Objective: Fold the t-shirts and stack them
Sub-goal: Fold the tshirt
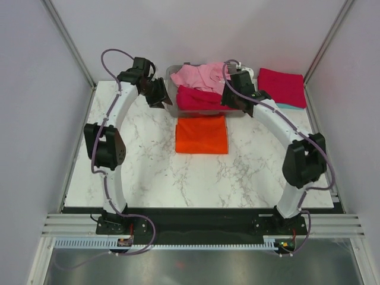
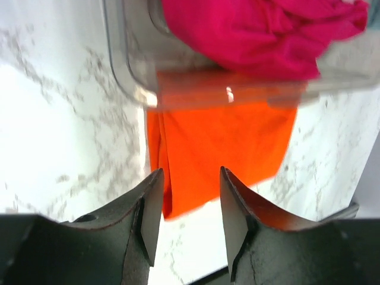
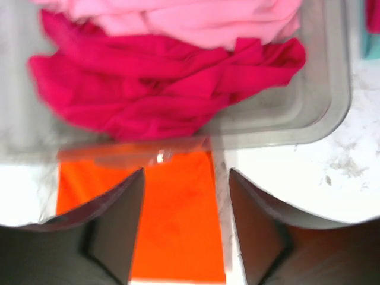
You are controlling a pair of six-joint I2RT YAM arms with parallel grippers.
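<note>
Tabletop [image 1: 148,172] is offering open marble either side of the orange t-shirt [image 1: 202,134], folded flat and square-edged, lying just before the bin [image 3: 320,101]. Left gripper [image 2: 191,178] and right gripper [image 3: 187,175] are hovering above it, jaws apart, holding nothing.

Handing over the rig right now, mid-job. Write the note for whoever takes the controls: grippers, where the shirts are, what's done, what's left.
Left gripper and right gripper: open, empty, poised near the front of the grey see-through plastic bin.
Done: bright orange cloth t-shirt folded on the marble table before the bin; folded crimson t-shirt far right, on a teal t-shirt showing only an edge.
Left: crumpled magenta t-shirt and light pink t-shirt in the bin to fold; stack the orange.
</note>
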